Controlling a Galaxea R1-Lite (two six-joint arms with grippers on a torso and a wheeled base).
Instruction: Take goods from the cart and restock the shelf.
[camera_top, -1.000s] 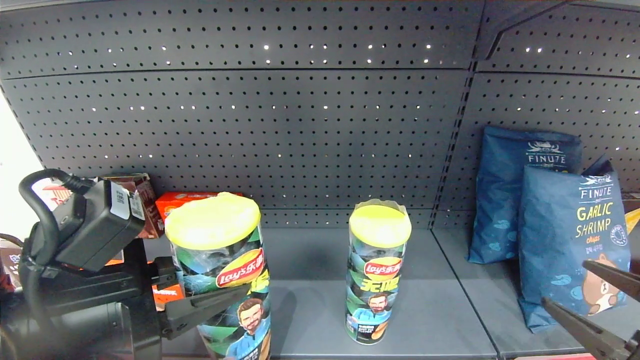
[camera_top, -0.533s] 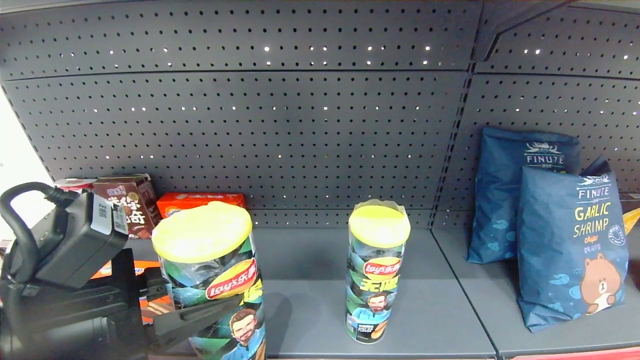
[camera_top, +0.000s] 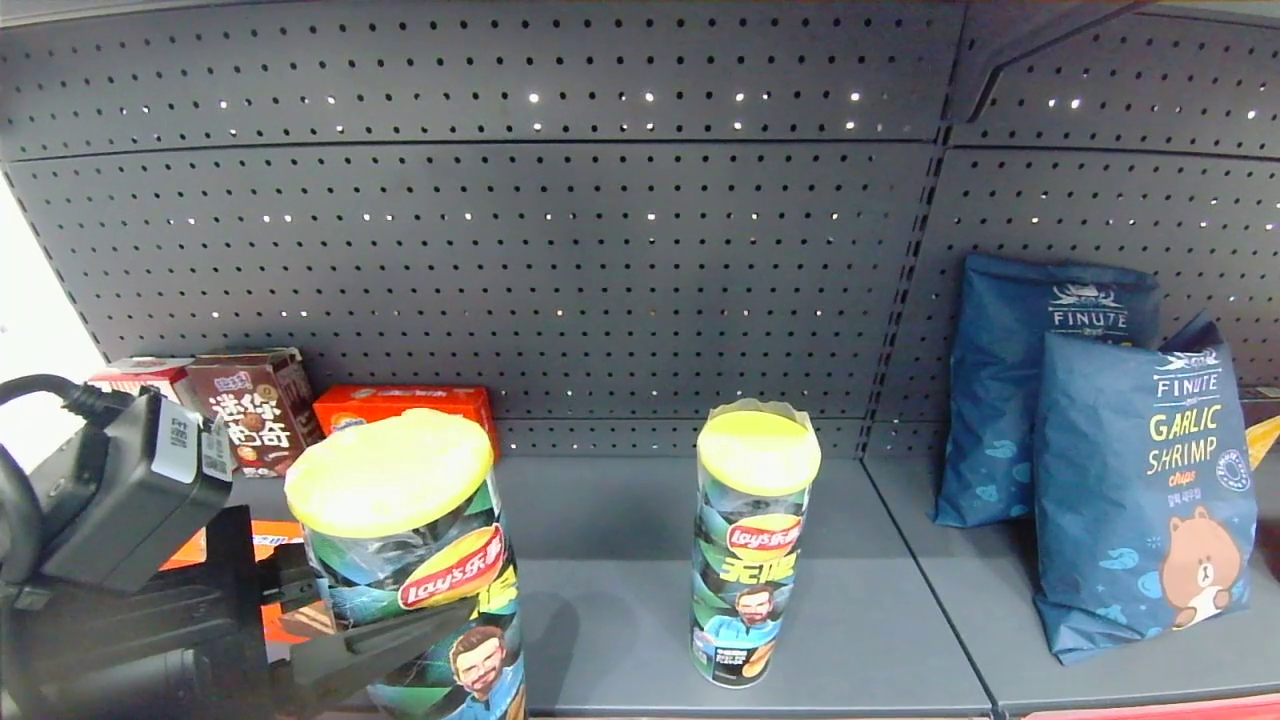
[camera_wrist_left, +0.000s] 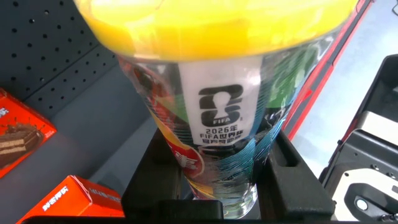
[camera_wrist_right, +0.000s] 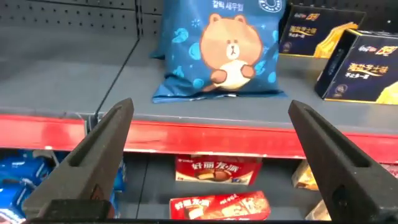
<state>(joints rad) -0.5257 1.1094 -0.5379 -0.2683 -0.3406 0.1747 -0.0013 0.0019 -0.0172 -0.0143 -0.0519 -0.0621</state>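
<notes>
Chip can (camera_top: 400, 560) is upright, long axis vertical, pinched in the left pincer (camera_wrist_left: 227, 186) at the shelf's (camera_top: 620, 620) front left. Bare shelf lies just to its right, before the second can (camera_top: 755, 545), and an orange box (camera_top: 400, 405) sits behind it. Right pincer (camera_wrist_right: 211, 155) is spread, way off by the shrimp chips bag (camera_wrist_right: 217, 50).

Shelf (camera_top: 610, 610) free — between held can (camera_top: 410, 560), standing can (camera_top: 755, 560).
</notes>
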